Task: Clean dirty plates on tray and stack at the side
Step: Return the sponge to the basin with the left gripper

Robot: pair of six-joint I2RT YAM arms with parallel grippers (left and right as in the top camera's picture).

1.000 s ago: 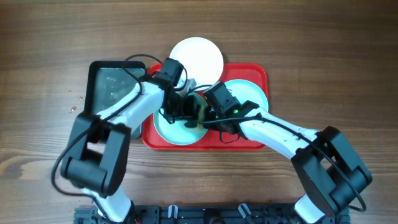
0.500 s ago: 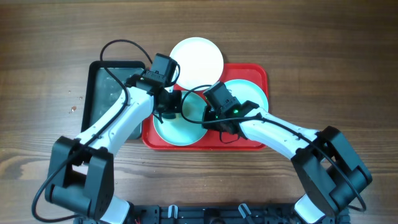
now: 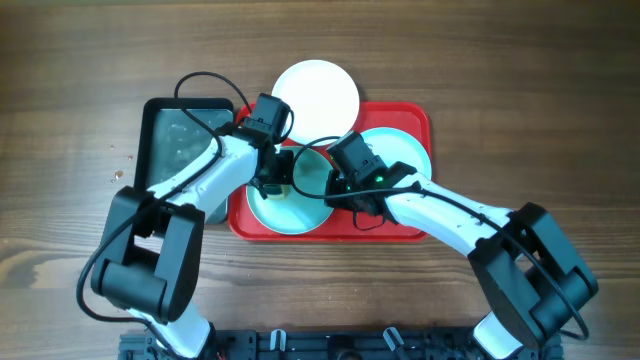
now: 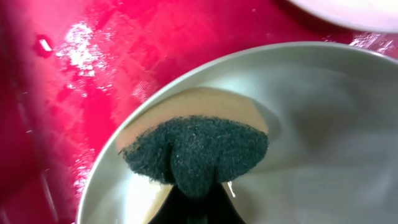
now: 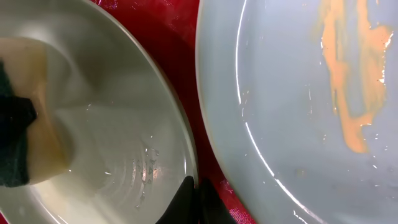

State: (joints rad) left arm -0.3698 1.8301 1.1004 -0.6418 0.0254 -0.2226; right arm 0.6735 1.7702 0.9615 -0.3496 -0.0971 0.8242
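Left fingers [image 4: 186, 210] are clamping the sponge [image 4: 196, 152], right fingers [image 5: 188, 205] pinning the turquoise plate [image 4: 323, 137] by its rim — I'd be keeping the scrubbing flat and steady.

The tray [image 3: 415, 112] was glossy red with a fine crosshatch texture and white glints. Of the 3 plates, the white plate [image 3: 317, 90] was plain, and the other 2 were light turquoise: the sponge's plate [image 3: 285, 212] looked greyish close up, and the smeared plate [image 3: 410, 150] carried an orange smear [image 5: 351, 74]. The sponge [image 4: 196, 152] was tan with a dark green scouring face (almost black in shadow). The smaller tray [image 3: 180, 140] was black and the table [image 3: 80, 60] was brown woodgrain. The left arm [image 3: 200, 182] and right arm [image 3: 442, 212] were white with black joints.
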